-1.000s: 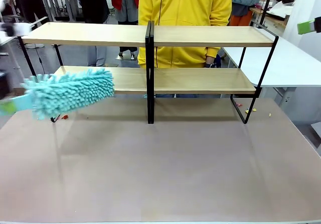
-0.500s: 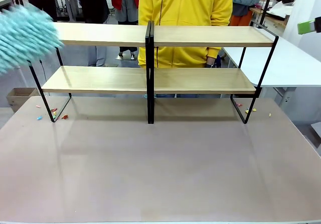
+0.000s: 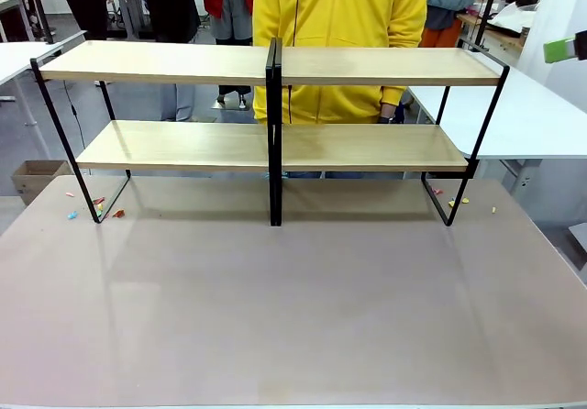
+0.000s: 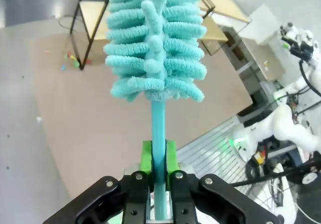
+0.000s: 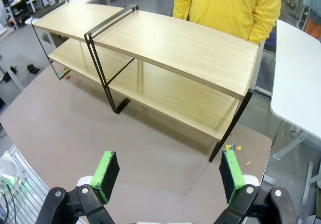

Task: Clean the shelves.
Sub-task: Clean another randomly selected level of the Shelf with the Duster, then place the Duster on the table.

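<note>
Spanning the surface (image 3: 293, 308), the shelves (image 3: 367, 65) show us bare light-wood boards on black framing; left jaws clamp a teal duster (image 4: 155, 43) handle, right jaws gape, holding nothing.

The counter (image 3: 293, 317) lies bare in front of the shelves (image 3: 275, 143), open for passage from either side. Both boards are bare on top, and the gap between upper and lower tier is open on each half; the black centre post (image 3: 273, 134) blocks a sideways sweep from one half to the other. A person in yellow (image 3: 339, 33) stands close behind the middle of the rack. Small coloured scraps (image 3: 96, 207) lie on the counter by the rack's left foot, a few more by the right foot.
</note>
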Robot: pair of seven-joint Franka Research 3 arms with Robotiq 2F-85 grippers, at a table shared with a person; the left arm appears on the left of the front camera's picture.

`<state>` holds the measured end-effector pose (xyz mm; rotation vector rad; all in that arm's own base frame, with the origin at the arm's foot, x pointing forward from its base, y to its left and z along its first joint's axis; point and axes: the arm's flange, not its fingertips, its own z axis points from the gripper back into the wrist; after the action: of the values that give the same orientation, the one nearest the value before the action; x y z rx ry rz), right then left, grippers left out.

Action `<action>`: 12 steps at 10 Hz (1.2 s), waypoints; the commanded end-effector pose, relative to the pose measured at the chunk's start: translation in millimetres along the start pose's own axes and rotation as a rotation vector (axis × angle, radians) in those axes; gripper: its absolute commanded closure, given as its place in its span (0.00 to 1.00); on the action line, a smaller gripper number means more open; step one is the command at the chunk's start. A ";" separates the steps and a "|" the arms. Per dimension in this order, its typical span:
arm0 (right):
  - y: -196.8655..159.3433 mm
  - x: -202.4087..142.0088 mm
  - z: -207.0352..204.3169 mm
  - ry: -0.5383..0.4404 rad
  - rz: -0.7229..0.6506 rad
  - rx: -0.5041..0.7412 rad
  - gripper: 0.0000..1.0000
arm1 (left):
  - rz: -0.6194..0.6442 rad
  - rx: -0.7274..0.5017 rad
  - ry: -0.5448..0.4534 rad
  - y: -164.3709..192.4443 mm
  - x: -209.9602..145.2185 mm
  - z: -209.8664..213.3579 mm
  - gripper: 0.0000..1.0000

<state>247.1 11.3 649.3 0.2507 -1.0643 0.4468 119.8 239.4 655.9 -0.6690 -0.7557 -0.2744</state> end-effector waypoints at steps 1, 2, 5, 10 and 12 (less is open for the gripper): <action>-0.9 0.2 0.3 -0.002 -0.002 0.003 0.00 | -0.049 -0.008 0.051 -21.9 -7.3 -0.1 0.88; -0.9 0.2 0.3 -0.002 -0.002 0.003 0.00 | -0.049 -0.008 0.051 -21.9 -7.3 -0.1 0.88; -0.9 0.2 0.3 -0.002 -0.002 0.003 0.00 | -0.049 -0.008 0.051 -21.9 -7.3 -0.1 0.88; -0.9 0.2 0.3 -0.002 -0.002 0.003 0.00 | -0.049 -0.008 0.051 -21.9 -7.3 -0.1 0.88; -0.9 0.2 0.3 -0.002 -0.002 0.003 0.00 | -0.049 -0.008 0.051 -21.9 -7.3 -0.1 0.88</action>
<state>247.0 11.3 649.3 0.2507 -1.0645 0.4468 113.4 220.3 659.8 -0.6454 -0.6975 -0.3147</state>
